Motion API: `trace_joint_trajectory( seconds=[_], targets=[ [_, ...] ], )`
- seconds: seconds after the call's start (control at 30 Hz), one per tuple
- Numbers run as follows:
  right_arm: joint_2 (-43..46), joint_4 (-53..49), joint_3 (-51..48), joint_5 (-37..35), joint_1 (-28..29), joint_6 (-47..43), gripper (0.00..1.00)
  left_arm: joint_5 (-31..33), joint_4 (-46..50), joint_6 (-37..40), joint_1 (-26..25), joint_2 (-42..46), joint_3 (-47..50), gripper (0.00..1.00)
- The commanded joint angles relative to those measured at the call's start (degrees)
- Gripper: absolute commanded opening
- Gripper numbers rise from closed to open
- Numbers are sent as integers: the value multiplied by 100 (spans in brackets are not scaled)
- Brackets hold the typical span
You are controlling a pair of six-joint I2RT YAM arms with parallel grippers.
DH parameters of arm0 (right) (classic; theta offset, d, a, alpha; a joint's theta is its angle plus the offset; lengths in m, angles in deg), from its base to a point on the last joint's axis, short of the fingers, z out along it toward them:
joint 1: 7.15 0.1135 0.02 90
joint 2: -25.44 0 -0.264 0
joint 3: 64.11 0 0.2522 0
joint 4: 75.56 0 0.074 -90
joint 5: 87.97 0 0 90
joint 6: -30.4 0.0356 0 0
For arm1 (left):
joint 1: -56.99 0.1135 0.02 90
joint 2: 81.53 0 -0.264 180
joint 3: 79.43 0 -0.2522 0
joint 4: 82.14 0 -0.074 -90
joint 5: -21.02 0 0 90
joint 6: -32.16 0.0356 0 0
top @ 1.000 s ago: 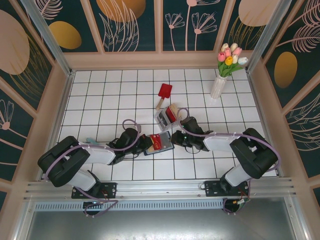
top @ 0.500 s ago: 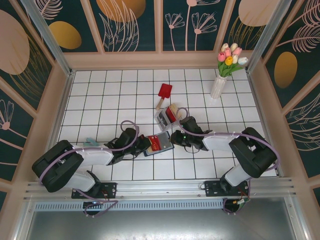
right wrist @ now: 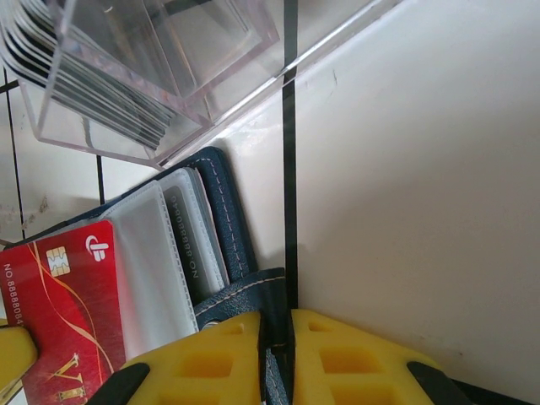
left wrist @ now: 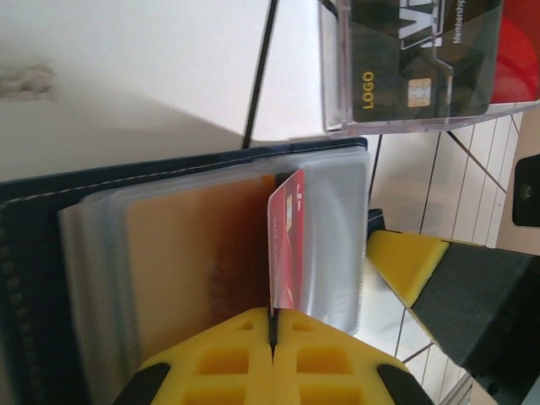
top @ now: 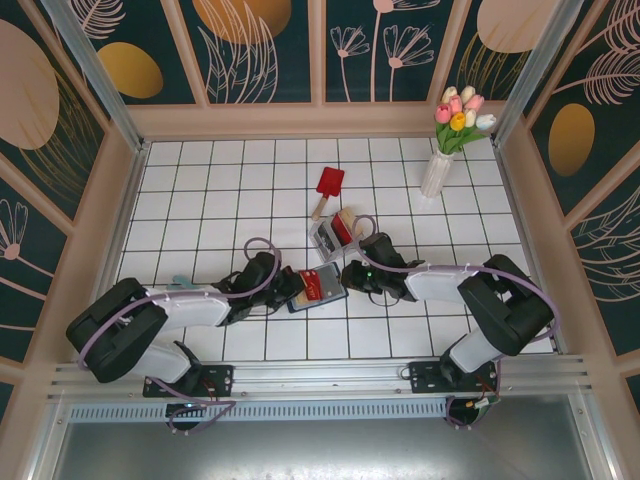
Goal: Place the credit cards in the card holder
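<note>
**Change noted.** Over the last second the left arm's elbow has shifted toward the near-left corner. Its left end effector [top: 289,290] has stayed at the left edge of the dark navy folding card holder [top: 325,292]. The right arm has barely moved. Judgement: a re-angling of the card, with no insertion yet.

**Left end effector.** The pads are fully closed on the lower edge of a red plastic credit card [left wrist: 287,240]. The card stands edge-on against the clear plastic sleeves [left wrist: 337,245] and is not yet seated in one. An orange card [left wrist: 194,253] shows through a sleeve.

**Right end effector** [right wrist: 274,333]. It is nearly closed, pinching the holder's navy flap and steadying the holder, which lies open on the white tiled bench [top: 200,190].

**Surroundings.**
- A clear plastic box [top: 333,233] holding further cards sits just beyond the holder, near the right wrist.
- A red paddle with a wooden handle [top: 327,186] and a white vase of tulips [top: 437,172] stand well apart.

**Obstruction.** The limp sleeves lie close together, so the card may slide between sleeves rather than into one.
</note>
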Motion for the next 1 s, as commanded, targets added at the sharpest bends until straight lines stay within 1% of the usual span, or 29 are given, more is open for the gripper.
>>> trace_joint_trajectory(
  seconds=[0.0, 0.17, 0.33, 0.43, 0.5, 0.67, 0.8, 0.9, 0.97],
  targets=[
    [-174, -134, 74, -9, 92, 70, 15, -155, 143, -7, -65, -210, -150, 0],
    [-162, -117, 58, -1, 109, 85, 16, -180, 312, 82, -76, -304, -271, 0],
    [-175, -182, 103, -53, 109, 70, 16, 87, 642, -115, -77, 62, -54, 0],
    [-184, -173, 110, -71, 110, 69, 16, 270, 693, -278, -73, 353, 174, 0],
    [-173, -160, 111, -71, 110, 83, 16, 269, 684, -323, -78, 438, 260, 0],
    [-192, -149, 115, -63, 119, 83, 16, 98, 617, -291, -73, 225, 157, 0],
    [-164, -165, 112, -80, 127, 72, 16, 150, 621, -255, -81, 245, 141, 0],
    [-202, -163, 139, -23, 136, 70, 16, 35, 789, -113, -85, 69, -124, 0],
    [-218, -131, 129, -27, 157, 74, 16, -32, 722, -106, -83, -54, -191, 0]
  ],
)
